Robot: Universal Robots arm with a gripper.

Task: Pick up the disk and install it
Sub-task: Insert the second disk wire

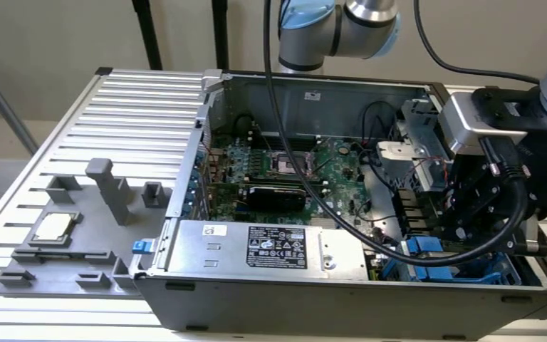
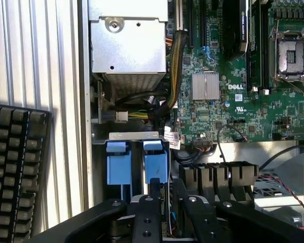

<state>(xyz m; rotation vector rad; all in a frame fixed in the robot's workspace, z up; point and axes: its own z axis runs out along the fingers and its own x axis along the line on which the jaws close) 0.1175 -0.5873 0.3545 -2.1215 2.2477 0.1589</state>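
The black two-fingered tool [image 2: 162,202] hovered, part open and empty, over the blue disk [image 2: 156,164] carriers in the drive bay of the open grey computer case [image 1: 350,299]. Beyond lay the green motherboard [image 2: 243,76].

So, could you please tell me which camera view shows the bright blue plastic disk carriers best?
The wrist view: the two bright blue plastic carriers stand side by side in their bay, just beyond the gripper. In the exterior view the carriers are partly covered by the arm and black cable.
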